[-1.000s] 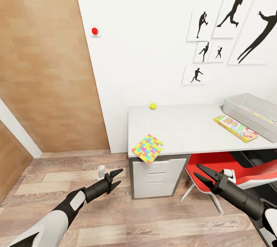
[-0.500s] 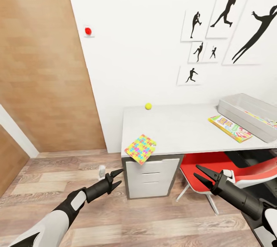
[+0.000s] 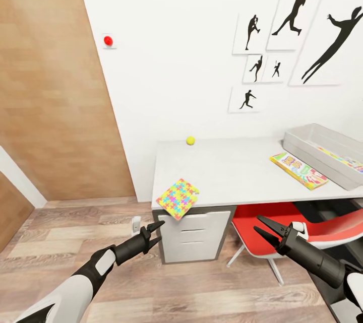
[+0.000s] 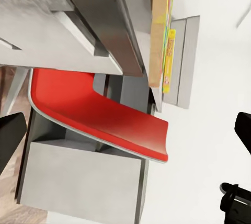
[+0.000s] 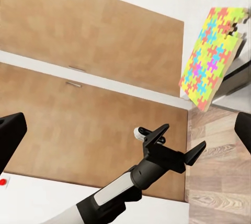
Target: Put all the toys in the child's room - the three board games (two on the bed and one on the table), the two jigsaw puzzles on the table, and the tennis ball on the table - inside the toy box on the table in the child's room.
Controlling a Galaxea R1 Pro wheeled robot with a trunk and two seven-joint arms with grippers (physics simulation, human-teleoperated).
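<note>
A multicoloured jigsaw puzzle (image 3: 177, 198) overhangs the near left corner of the grey table (image 3: 232, 169); the right wrist view also catches this jigsaw puzzle (image 5: 213, 56). A yellow tennis ball (image 3: 190, 140) rests near the wall. A flat colourful game box (image 3: 298, 170) lies beside the grey toy box (image 3: 322, 154), which holds another colourful flat box. My left gripper (image 3: 153, 233) is open, low in front of the table's drawers. My right gripper (image 3: 265, 230) is open, in front of the red chair. Both are empty.
A red chair (image 3: 272, 222) is tucked under the table, next to a grey drawer unit (image 3: 196, 235). A wooden door (image 3: 55, 96) stands at the left. Wood floor spreads in front. Silhouette posters hang on the white wall.
The whole view has shifted, so the table and door sit further left in the picture: the camera moved. Both arms hold the same pose, grippers open.
</note>
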